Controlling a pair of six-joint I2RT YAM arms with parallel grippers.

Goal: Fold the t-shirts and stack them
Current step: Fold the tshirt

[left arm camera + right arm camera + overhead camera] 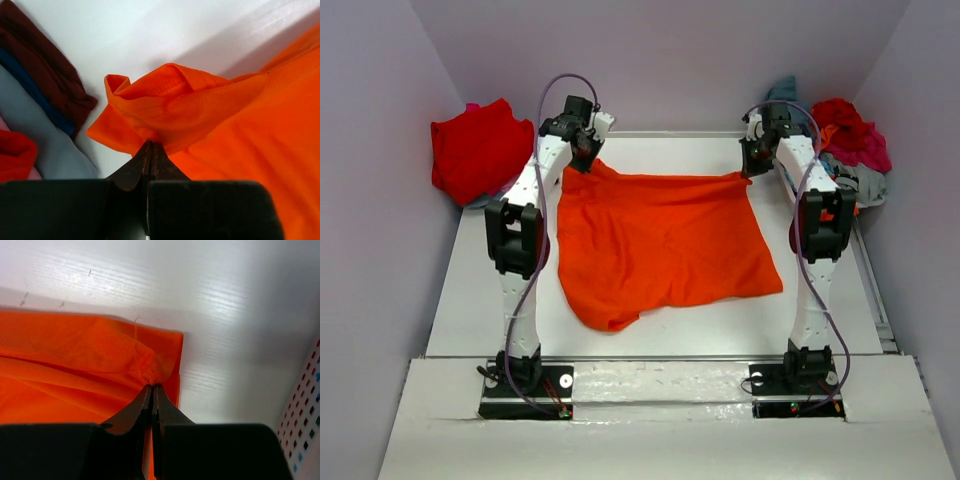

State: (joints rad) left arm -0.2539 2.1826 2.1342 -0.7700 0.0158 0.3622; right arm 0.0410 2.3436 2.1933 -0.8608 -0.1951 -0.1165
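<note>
Orange t-shirt (pixel 660 245) on table (pixel 480 300), pinned at both far corners.
Top: far edge spans left gripper (pixel 584 152) to right gripper (pixel 750 170), body lying toward the arm bases. Left wrist: jaws clamped on bunched corner. Right wrist: same, flatter corner.

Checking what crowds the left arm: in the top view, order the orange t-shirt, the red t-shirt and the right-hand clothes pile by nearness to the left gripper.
1. orange t-shirt: centre of the table, its far-left corner pinched in the left gripper.
2. red t-shirt: far-left corner, off to the gripper's left.
3. clothes pile: far-right corner, clearly farthest.
</note>
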